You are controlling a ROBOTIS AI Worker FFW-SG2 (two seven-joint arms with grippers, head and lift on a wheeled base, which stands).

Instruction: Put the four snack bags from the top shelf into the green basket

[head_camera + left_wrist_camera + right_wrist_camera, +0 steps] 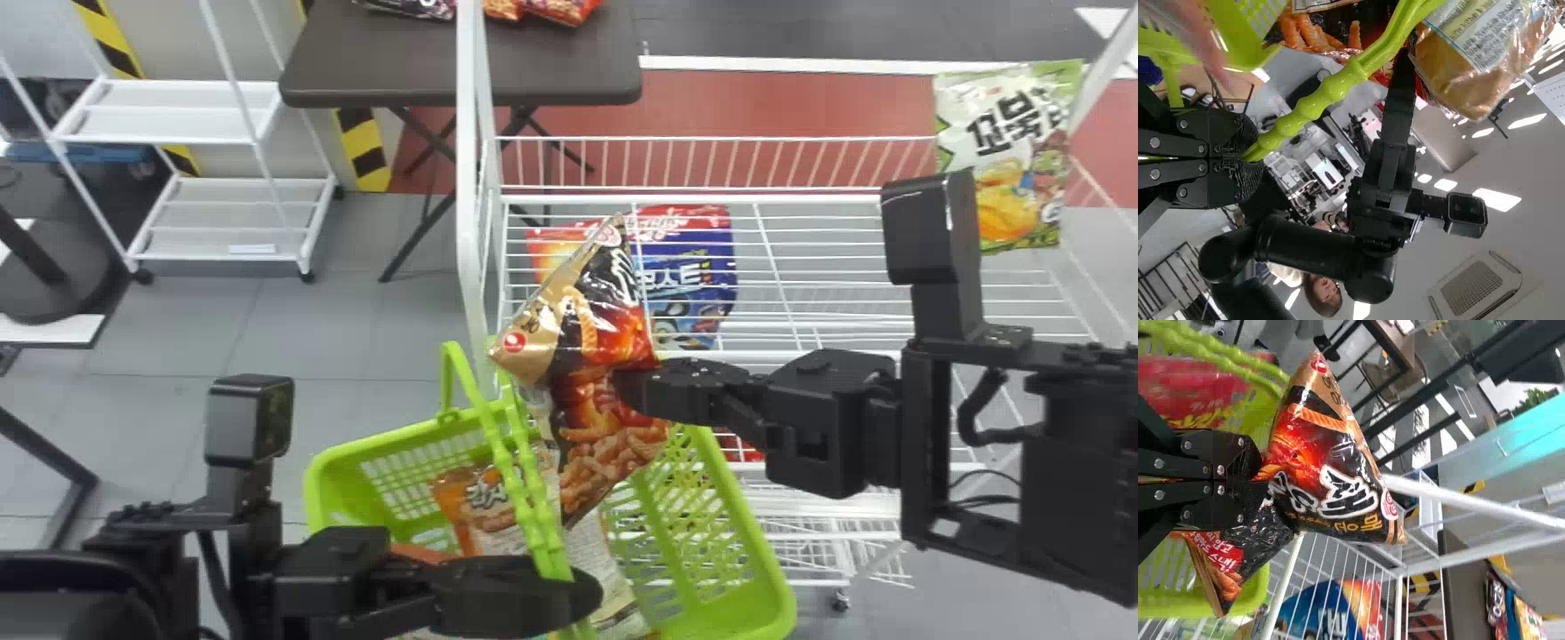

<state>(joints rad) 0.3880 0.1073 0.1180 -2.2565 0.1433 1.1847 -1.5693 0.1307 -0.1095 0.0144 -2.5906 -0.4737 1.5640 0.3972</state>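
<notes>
White cart [191,124]: one, two-tiered, standing beyond the left claw [569,594] and to the left of it.

Dark tabletop [373,67]: one, beyond both claws, carrying several bags [564,9] near its far side.

Orange bag [471,498]: one, with a pale lower part, lying in the green basket [781,582], beyond the left claw and a little left of its tips.

Green basket: one, spreading below the right claw [645,391] and around the space beyond the left claw; its handle [553,556] is raised.

Left claw: closed on the handle, with the ribbed grip between its fingers.

Red bag [1188,383]: one, in the basket, below the left claw.

Black bag [591,316]: one, with tan and red areas, the snack bag in hand. It is pinched in the right claw and bent, one part rising past the tips, the other hanging over the basket.

Right claw: closed, gripping the black bag.

Wire shelf [765,258]: white, beyond the right claw and reaching out to the right of it.

Blue bag [685,289]: one, seen through the shelf wires, beyond the right claw, with red packaging [551,244] beside it.

Green-and-white bag [1013,160]: one, at the shelf's right end, well apart from the right claw.
</notes>
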